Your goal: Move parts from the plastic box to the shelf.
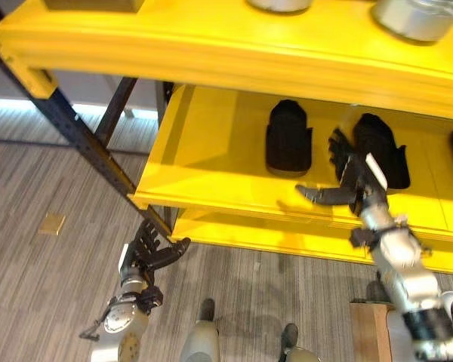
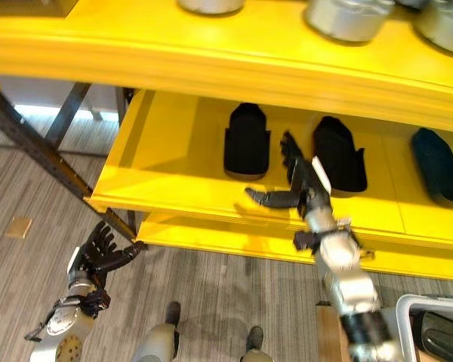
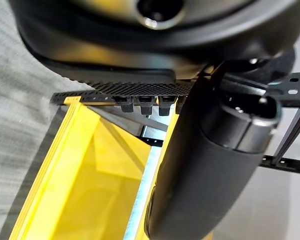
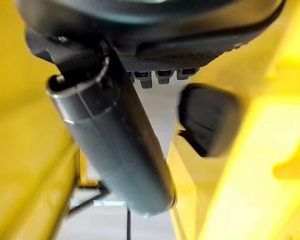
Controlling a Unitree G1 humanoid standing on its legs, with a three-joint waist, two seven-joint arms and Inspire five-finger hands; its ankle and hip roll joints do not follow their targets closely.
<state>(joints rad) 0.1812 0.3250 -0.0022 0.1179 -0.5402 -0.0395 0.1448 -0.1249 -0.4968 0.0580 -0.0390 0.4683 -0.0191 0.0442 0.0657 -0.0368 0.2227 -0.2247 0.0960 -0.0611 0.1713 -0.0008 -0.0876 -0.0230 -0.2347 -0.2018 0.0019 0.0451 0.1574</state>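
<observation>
Grey wood-grain flooring runs beneath a bright yellow shelf carried on a dark perforated metal frame. On the middle shelf board lie black parts: one part toward the left, a second black part to its right, and a third dark part further right, near the edge of the right eye view. My right hand is raised over the front of that board, between the first and second parts, just beside the second one; its fingers are stretched out straight toward the back of the shelf and the thumb sticks out sideways to the left, so the hand is spread wide and holds nothing. In the right wrist view one black part shows past the thumb against the yellow board, apart from the hand. My left hand hangs low over the floor, below the left front corner of the shelf, fingers loosely spread and empty. On the top shelf stand silver-grey round parts, seen from above at an angle. At the lower right corner of the right eye view, the pale rim of the plastic box shows, with something dark inside that I cannot make out.
</observation>
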